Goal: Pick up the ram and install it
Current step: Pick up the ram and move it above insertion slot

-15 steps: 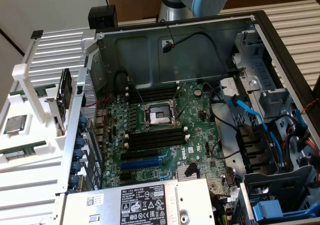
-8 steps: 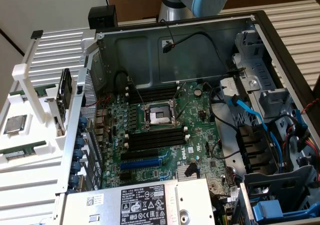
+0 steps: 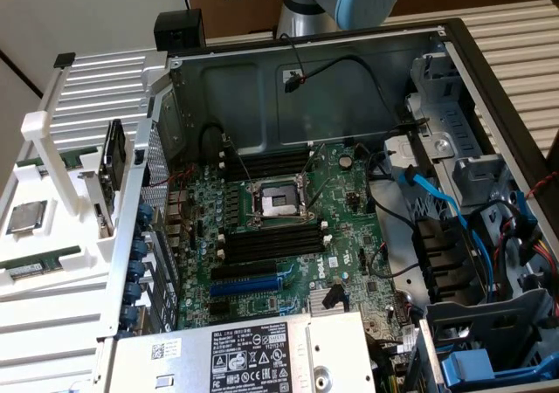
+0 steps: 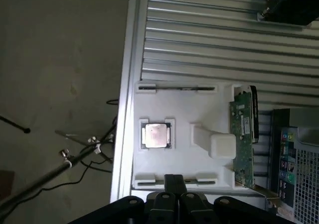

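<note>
At the exterior view's left, the ram (image 3: 39, 266) lies in the white holder (image 3: 52, 290) beside the processor (image 3: 26, 217) (both outside the case). Rightward, the motherboard (image 3: 288, 227) sits exposed. The gripper (image 4: 172, 180) hangs clenched and empty over the holder's edge.

The motherboard (image 3: 288, 227) is green, with black memory slots (image 3: 271, 241) that have white end clips, and one blue expansion slot (image 3: 249, 286). The ram (image 3: 39, 265) is green with a white label. The holder (image 4: 199, 104) is white. The processor (image 4: 154, 135) is silver. The gripper (image 4: 174, 180) is black. The table (image 4: 224, 35) is silver with parallel ribs.
</note>
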You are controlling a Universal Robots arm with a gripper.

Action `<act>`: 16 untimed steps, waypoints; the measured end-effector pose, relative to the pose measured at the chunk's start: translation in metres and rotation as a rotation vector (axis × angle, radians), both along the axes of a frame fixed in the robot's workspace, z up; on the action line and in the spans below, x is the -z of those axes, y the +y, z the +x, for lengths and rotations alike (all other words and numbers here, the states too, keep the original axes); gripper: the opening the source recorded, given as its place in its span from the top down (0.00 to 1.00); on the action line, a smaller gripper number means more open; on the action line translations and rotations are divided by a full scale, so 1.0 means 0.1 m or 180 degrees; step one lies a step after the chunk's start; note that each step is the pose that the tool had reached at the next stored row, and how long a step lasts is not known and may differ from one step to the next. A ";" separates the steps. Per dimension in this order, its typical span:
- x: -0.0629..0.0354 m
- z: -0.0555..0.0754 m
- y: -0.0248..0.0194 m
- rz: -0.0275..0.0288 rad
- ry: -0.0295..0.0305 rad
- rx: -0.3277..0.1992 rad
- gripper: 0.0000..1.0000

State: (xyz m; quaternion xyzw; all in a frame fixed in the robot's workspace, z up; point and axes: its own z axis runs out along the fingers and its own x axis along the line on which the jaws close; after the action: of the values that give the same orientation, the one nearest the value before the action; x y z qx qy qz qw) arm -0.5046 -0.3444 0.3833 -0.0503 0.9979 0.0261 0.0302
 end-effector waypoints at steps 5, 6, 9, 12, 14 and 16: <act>0.001 0.00 0.000 0.0000 0.0000 -0.0288 0.90; 0.002 0.00 0.000 0.0000 0.0000 -0.0345 0.90; 0.004 0.00 0.000 0.0000 0.0000 -0.0522 0.90; 0.007 0.00 0.000 0.0000 0.0000 -0.0694 0.90; 0.011 0.00 0.000 0.0000 0.0000 -0.0812 0.90; 0.017 0.00 0.000 0.0000 0.0000 -0.0928 0.90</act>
State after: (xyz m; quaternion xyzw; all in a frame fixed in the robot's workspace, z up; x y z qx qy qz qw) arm -0.5046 -0.3444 0.3816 -0.1947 0.9801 0.0302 0.0260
